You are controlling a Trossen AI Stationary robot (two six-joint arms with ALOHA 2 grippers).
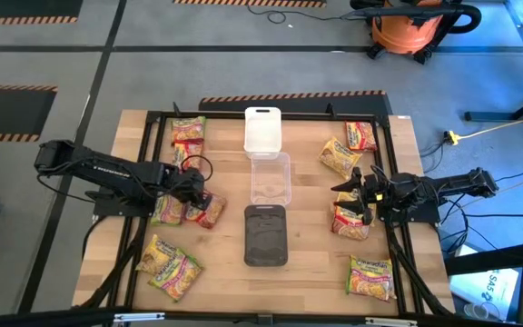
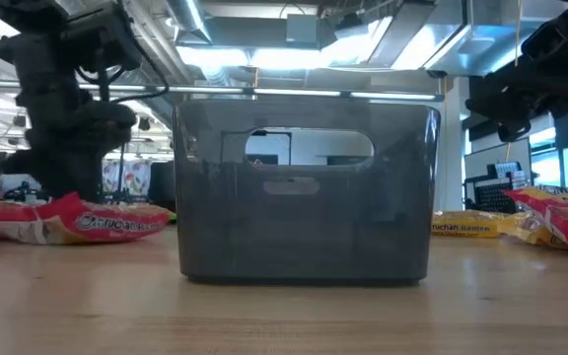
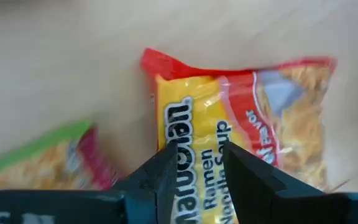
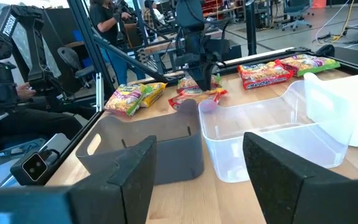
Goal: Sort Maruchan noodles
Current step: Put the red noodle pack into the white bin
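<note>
A red-and-yellow Maruchan packet (image 1: 210, 212) (image 3: 247, 106) lies flat on the table left of the dark tray (image 1: 266, 234). My left gripper (image 1: 200, 193) (image 3: 201, 155) points steeply down at it. Its fingers stand a little apart over the printed face. A green-and-pink packet (image 1: 166, 211) (image 3: 42, 155) lies beside it. Other packets lie far left (image 1: 187, 130), near left (image 1: 169, 265) and on the right (image 1: 339, 156) (image 1: 370, 275). My right gripper (image 1: 357, 195) (image 4: 197, 162) waits open and level at the table's right side. My left gripper comes at the red-and-yellow packet from above, slanting down, with its fingertips (image 3: 169, 158) over the middle of the printed top face (image 3: 201, 134). The packet lies flat on the table. I cannot tell whether the tips touch the wrapper.
Three trays stand in a row down the table's middle: white (image 1: 262, 130) farthest, clear (image 1: 271, 177) in the middle, dark nearest. A black frame (image 1: 152, 116) runs round the table. A packet (image 1: 350, 221) lies just below my right gripper. People sit beyond the table (image 4: 5, 87).
</note>
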